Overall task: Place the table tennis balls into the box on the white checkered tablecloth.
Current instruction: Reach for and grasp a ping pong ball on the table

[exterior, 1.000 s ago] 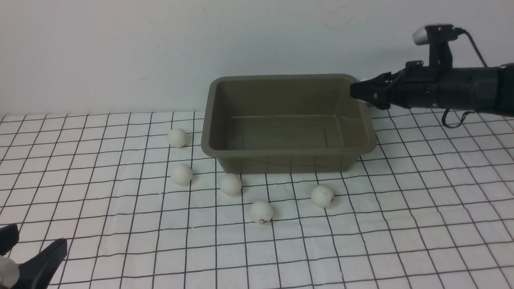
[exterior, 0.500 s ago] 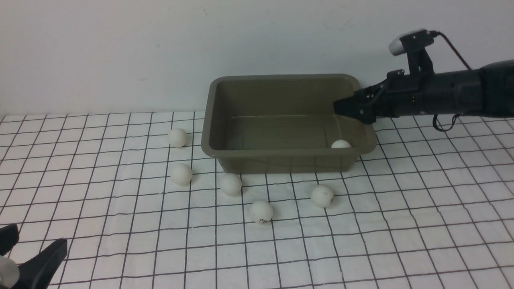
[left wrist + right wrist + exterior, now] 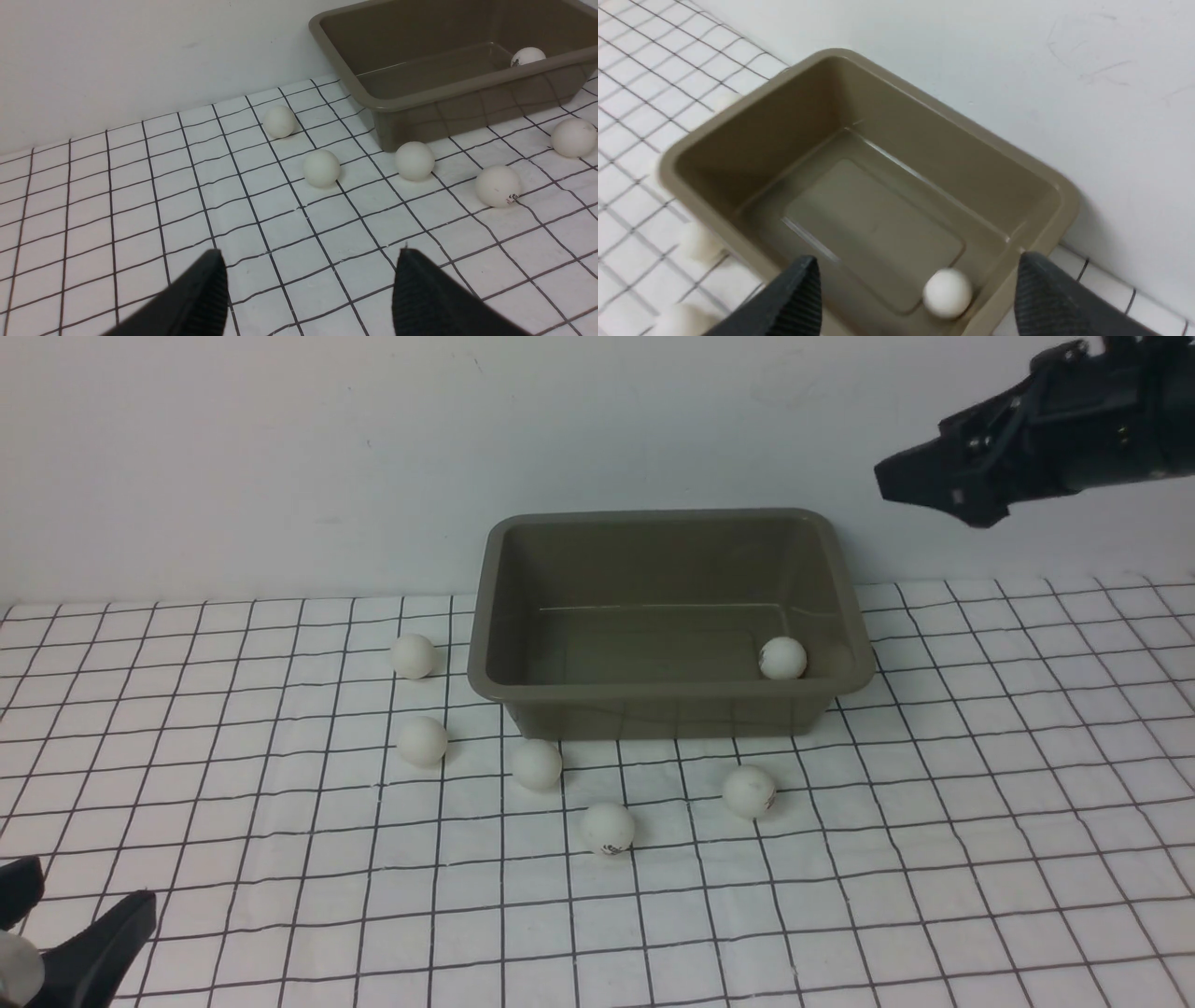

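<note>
The olive-grey box [image 3: 653, 717] stands on the white checkered tablecloth [image 3: 934, 803] by the wall. One table tennis ball [image 3: 782, 658] lies inside it at the near right corner, also seen in the right wrist view as the ball [image 3: 947, 293]. Several more balls rest on the cloth left of and in front of the box, among them one [image 3: 413, 655], another [image 3: 537, 764] and a third [image 3: 749, 791]. My right gripper [image 3: 924, 495] hangs open and empty high above the box's right end, jaws wide apart [image 3: 917, 256]. My left gripper [image 3: 93, 882] stays well above the table at the near left, open and empty [image 3: 309, 251].
A plain white wall [image 3: 280, 467] rises right behind the box. The cloth shows slight wrinkles near the front.
My right gripper opened at the box's far right corner and the ball it held dropped into the box. The arm then rose up and to the right. The left arm has not moved.
</note>
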